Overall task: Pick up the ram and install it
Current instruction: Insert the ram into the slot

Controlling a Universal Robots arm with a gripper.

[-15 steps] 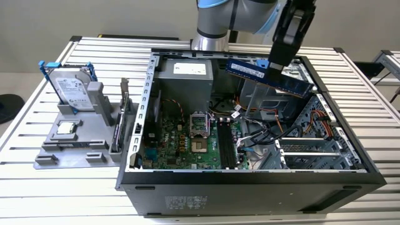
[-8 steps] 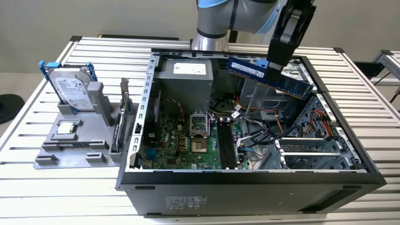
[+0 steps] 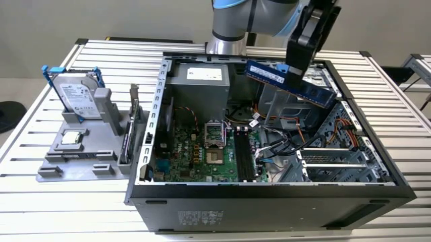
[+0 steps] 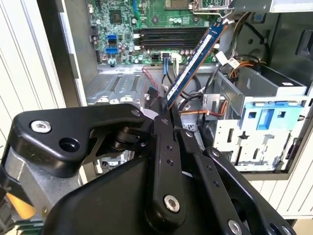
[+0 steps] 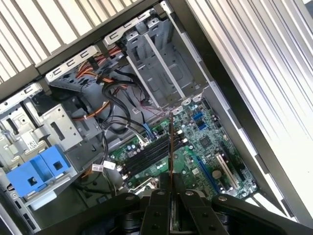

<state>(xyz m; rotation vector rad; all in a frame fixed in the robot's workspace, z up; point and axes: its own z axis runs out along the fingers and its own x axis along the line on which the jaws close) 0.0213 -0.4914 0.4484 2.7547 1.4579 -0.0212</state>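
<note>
Dark-blue stick: the ram (image 3: 291, 81), thin and flat, is in the air above the open computer case (image 3: 269, 204), touching nothing but the hand.
Hand (image 3: 287, 66): black fingers are closed tight on the ram, pinching its flat faces partway along its length.
Ram tilt: it slants in the exterior view, with the end toward the exterior view's right lower than the other.
Ram position: it hangs over the memory-slot side of the motherboard (image 3: 192, 151) and well apart from the board.
Second wrist view: the ram (image 4: 195, 58) juts out from between the closed fingers (image 4: 164, 132), pointing toward the board.
First wrist view: the ram (image 5: 170, 147) is seen edge-on as a thin line crossing the memory slots (image 5: 146, 159).
Memory slots: long and black, side by side on the green board, just beside the processor socket (image 3: 214, 132).
Case: a black tower lying on its side with the panel off, orange and black cables (image 3: 296, 128) looping inside.
Power supply (image 3: 202, 80): a grey box at the far end of the case.
Tabletop (image 3: 40, 206): slatted metal carrying the case and a grey fixture (image 3: 70, 161).
Fixture load: a silver-labelled hard drive (image 3: 77, 98) with blue rails stands upright in it, and an expansion card (image 3: 129, 133) stands on edge at the side nearest the case.
</note>
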